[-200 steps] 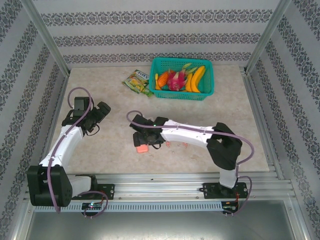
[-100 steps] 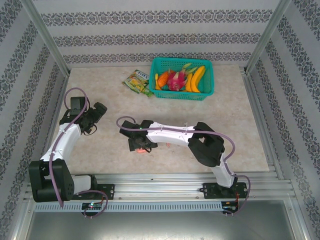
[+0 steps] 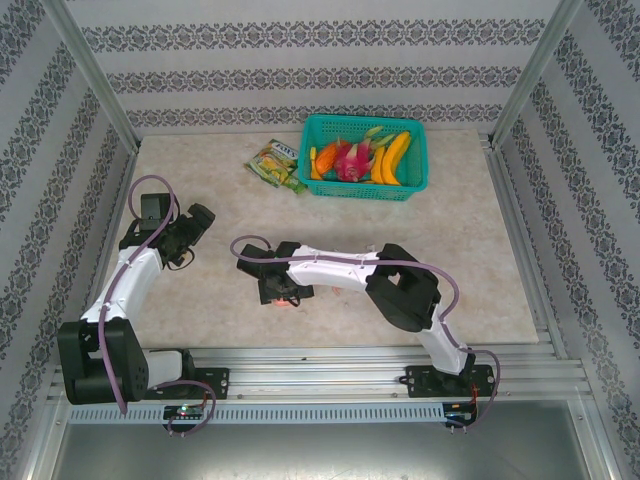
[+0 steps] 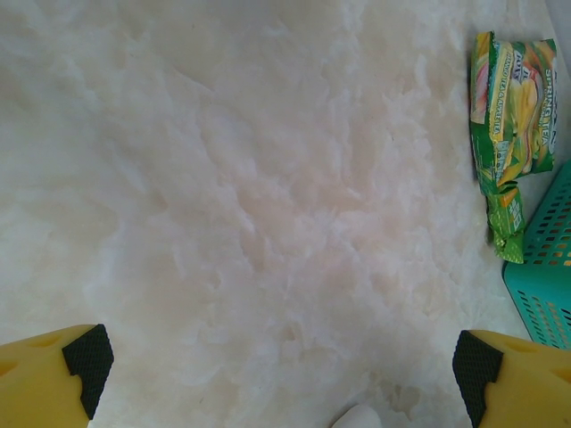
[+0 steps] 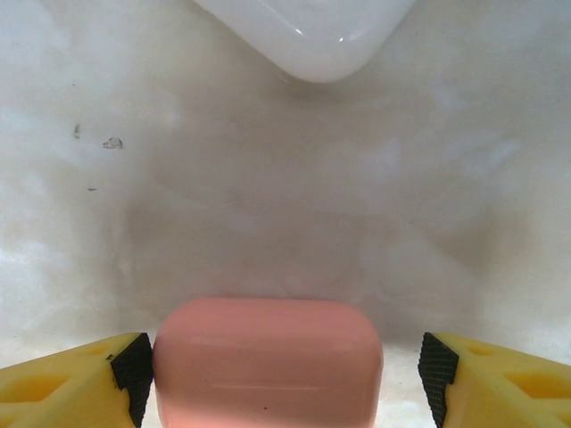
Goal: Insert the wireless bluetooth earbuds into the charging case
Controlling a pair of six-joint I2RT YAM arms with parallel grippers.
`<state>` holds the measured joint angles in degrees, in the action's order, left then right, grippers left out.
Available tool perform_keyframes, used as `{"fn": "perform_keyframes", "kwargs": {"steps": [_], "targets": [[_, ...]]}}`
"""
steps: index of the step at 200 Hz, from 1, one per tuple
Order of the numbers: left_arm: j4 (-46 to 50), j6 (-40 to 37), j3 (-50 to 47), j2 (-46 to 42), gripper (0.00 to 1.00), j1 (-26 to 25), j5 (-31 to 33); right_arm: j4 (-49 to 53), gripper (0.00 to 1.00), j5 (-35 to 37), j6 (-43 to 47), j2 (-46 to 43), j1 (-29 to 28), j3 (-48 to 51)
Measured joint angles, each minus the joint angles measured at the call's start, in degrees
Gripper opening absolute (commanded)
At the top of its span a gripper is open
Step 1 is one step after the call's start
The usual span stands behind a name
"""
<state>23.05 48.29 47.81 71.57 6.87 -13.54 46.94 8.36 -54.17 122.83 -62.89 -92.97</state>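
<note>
Right wrist view: the top edge cuts off the white case, the bottom edge the pink case. Top view: the right claw covers most of the pink case. Left wrist view: a white rounded object, unidentifiable, is cut off at the bottom edge.

Only a strip along the right edge of the table lies bare from near edge to far, giving narrow passage. At the far middle stands the teal basket, with a snack packet just left of it. The right arm bars the near centre. The right gripper straddles the pink case, which touches one pad, with a gap at the other. The white case lies beyond a bare strip. The left gripper faces bare table.
</note>
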Motion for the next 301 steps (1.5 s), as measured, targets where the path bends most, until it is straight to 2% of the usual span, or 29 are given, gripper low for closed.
{"fn": "perform_keyframes", "kwargs": {"steps": [117, 158, 217, 255, 301], "targets": [[-1.3, 0.0, -0.6, 0.0, 1.00, 0.0, -1.0, -0.5, 0.70, -0.7, -1.6, 1.5, 0.0, -0.1], [-1.4, 0.1, -0.7, 0.6, 1.00, 0.0, -1.2, -0.5, 0.62, -0.7, -2.7, 1.4, 0.0, -0.1], [-3.0, 0.2, -2.2, 0.9, 1.00, 0.0, -2.6, -1.9, 0.61, -0.7, -3.1, -0.8, 0.2, 2.0], [-7.2, 0.4, -5.1, 0.9, 1.00, 0.0, -5.9, -3.7, 0.61, -0.7, -3.1, -5.2, 3.0, 2.9], [-17.8, 2.6, -13.4, 0.8, 1.00, -1.7, -11.1, -7.5, 0.61, -1.6, -3.2, -7.8, 10.6, 2.9]]}}
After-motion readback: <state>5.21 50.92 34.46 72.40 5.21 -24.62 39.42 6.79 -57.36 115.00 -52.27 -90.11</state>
